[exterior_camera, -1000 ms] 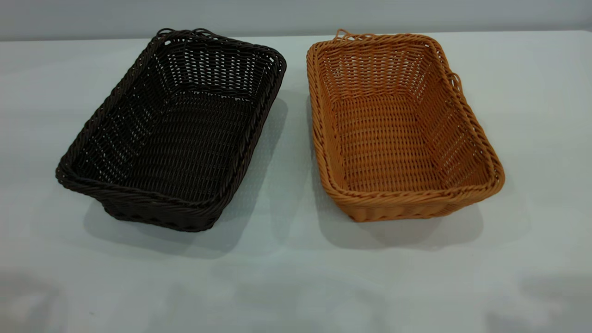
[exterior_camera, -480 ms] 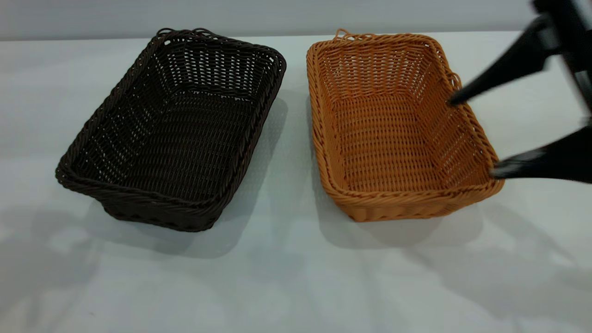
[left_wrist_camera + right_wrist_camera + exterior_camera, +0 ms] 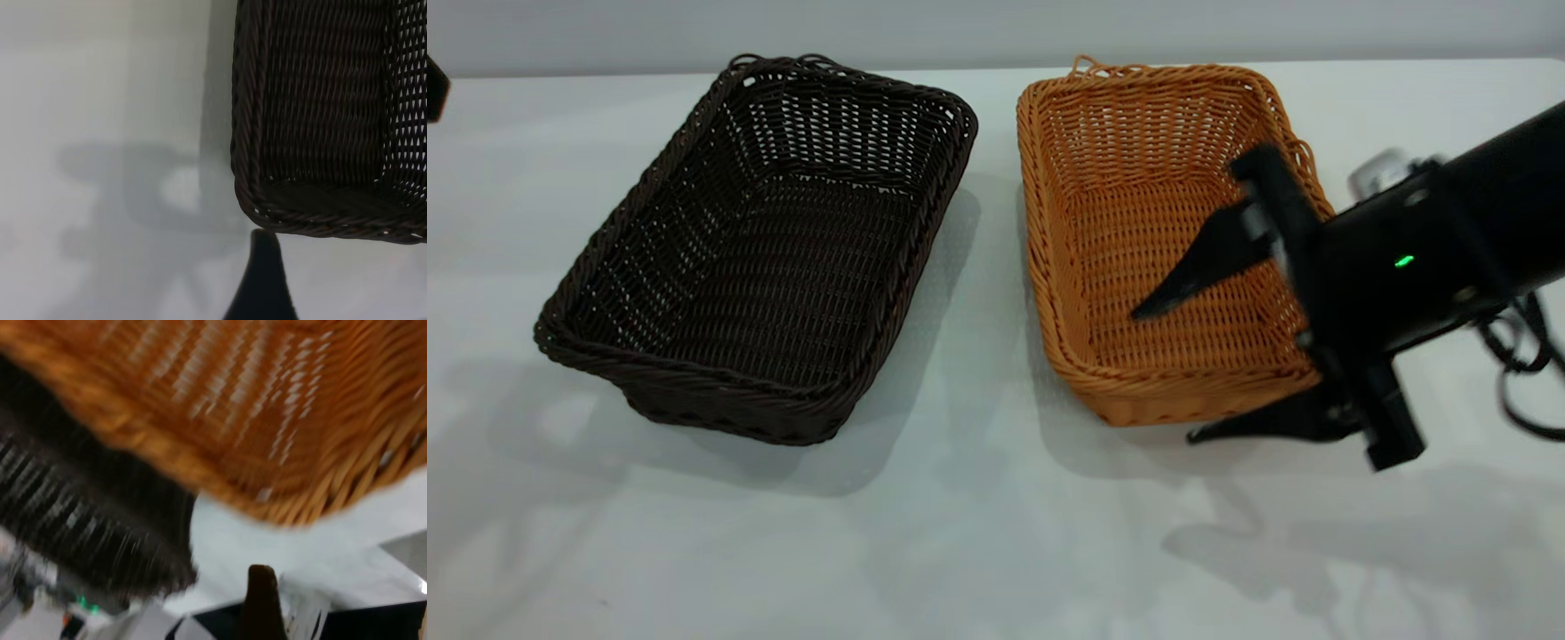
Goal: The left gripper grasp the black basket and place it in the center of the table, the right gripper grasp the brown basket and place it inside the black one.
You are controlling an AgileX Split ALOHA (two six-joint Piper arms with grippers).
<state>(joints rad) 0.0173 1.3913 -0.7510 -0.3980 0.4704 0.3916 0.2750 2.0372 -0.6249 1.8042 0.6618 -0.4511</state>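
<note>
The right end effector, open, seemingly straddles the brown basket's near-right corner.

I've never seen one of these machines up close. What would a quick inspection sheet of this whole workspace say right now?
Surface: white table, bare apart from shadows.
Job's things: black basket at left and brown basket at right, side by side, apart, both upright and empty.
Clutter: nothing seen.
Grippers: right gripper open, one finger over the brown basket's inside, the other outside its near right corner. Left gripper near a corner of the black basket, not touching it.
Cables: black cables hang from the right arm.
Surroundings: plain pale wall behind.
</note>
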